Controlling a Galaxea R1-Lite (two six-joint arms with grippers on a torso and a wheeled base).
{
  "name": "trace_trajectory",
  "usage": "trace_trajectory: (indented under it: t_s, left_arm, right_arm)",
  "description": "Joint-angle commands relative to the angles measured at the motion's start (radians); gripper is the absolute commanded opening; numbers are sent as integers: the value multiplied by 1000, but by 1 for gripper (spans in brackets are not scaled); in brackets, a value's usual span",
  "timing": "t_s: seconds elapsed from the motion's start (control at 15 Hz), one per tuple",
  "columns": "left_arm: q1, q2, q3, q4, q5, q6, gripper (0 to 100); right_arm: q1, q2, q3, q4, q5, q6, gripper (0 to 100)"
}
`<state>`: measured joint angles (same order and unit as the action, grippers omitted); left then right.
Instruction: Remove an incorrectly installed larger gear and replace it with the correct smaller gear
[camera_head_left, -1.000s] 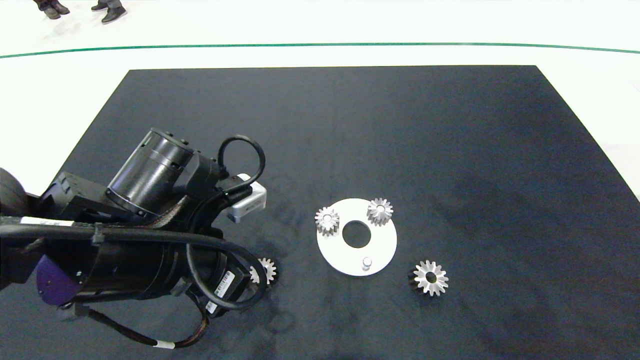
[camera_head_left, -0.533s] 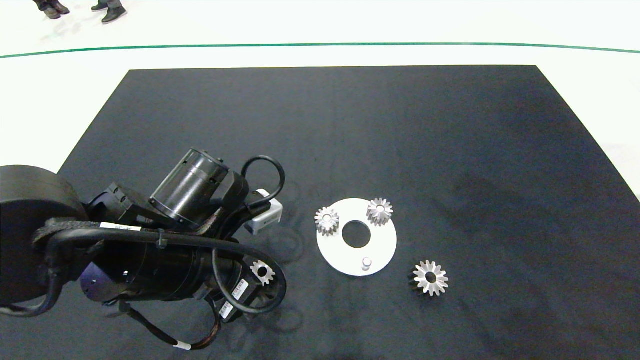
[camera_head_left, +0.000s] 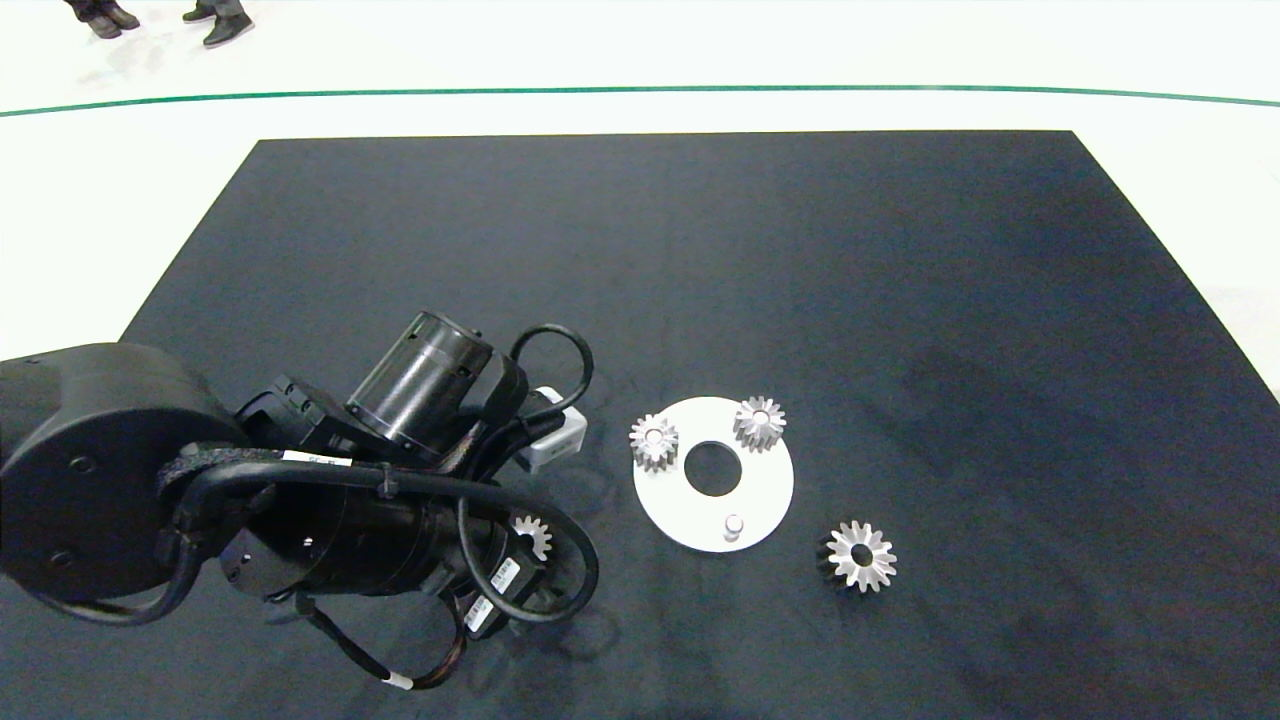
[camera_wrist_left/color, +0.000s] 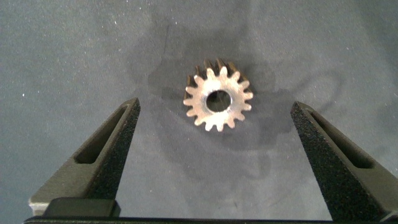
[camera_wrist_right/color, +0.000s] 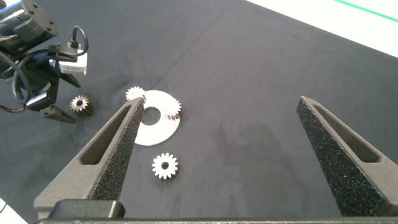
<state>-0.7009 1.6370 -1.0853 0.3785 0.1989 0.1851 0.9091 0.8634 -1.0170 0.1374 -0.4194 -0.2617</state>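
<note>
Left tool (camera_wrist_left/color: 214, 155) spread wide over small silver short-toothed smaller gear (camera_wrist_left/color: 217, 102) flat on black table (camera_head_left: 700, 250), not yet gripped. Star-like silver larger gear (camera_head_left: 861, 556) already off, beside white round plate (camera_head_left: 765, 490); bare peg (camera_head_left: 733, 524) awaiting replacement. Right tool (camera_wrist_right/color: 224, 155) spread, idle above.

- a dark tabletop (camera_head_left: 700, 250) carries everything;
- a white disc (camera_head_left: 765, 495) with a round centre hole lies flat on it;
- the larger gear (camera_head_left: 860, 556) lies just beside the disc;
- the smaller gear (camera_head_left: 531, 535) lies apart, on the disc's other side
</note>
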Motion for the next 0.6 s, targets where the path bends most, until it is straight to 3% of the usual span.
trace_trajectory:
  t_s: [0.07,0.6]
  left_arm:
    - [-3,6,2,-10,0,1,93]
    - [-3,18,16,-29,2,-3,77]
  right_arm:
    - [1,6,0,1,-1,-1,100]
    - [1,6,0,2,-2,-1,100]
